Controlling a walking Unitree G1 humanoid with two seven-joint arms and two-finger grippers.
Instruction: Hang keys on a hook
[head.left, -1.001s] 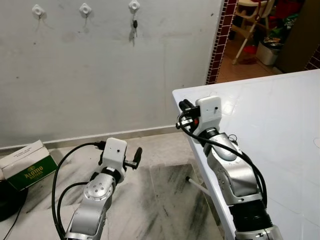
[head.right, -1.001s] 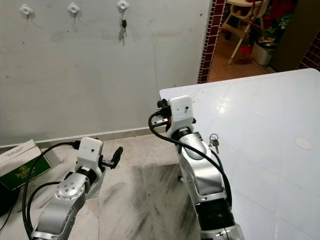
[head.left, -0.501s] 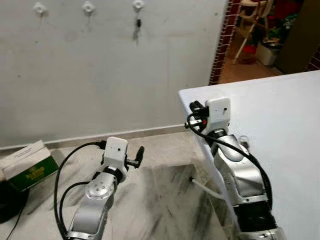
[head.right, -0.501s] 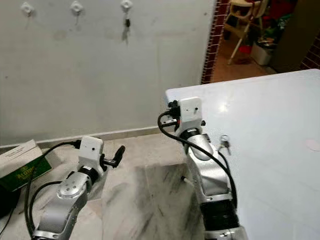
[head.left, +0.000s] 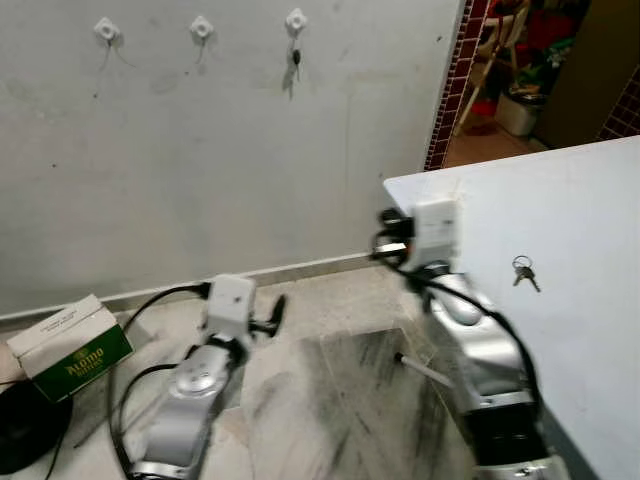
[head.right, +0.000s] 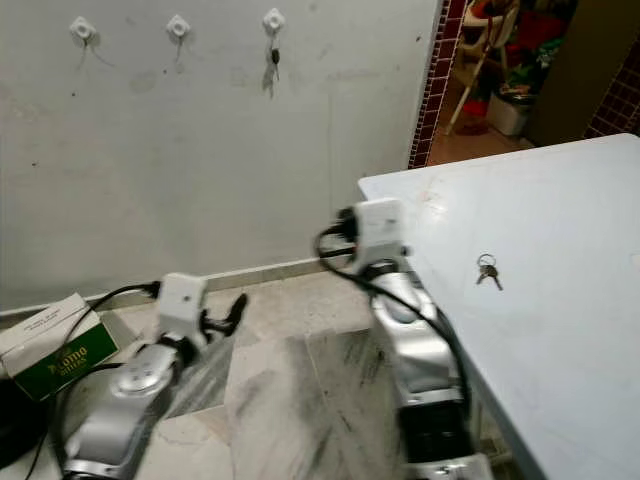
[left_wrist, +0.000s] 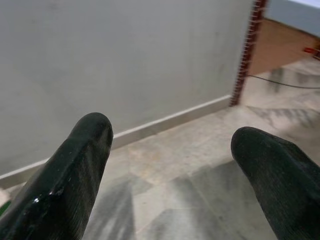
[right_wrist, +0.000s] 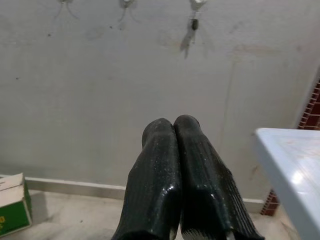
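Left eye view: green box (head.left: 70, 347) reads "ALOMO"; keys (head.left: 522, 270) on table (head.left: 580, 220); left tool (left_wrist: 170, 165) apart, right tool (right_wrist: 175, 132) together.

**Silver arms, white wrist boxes, black fingers**

Two jointed silver metal arms each end in a boxy white wrist housing. Looping black cables run along both forearms. The left gripper (left_wrist: 170, 165) and right gripper (right_wrist: 175, 130) have long, rounded, finely ribbed black rubber fingers (right_wrist: 200, 165) with a slight gloss.
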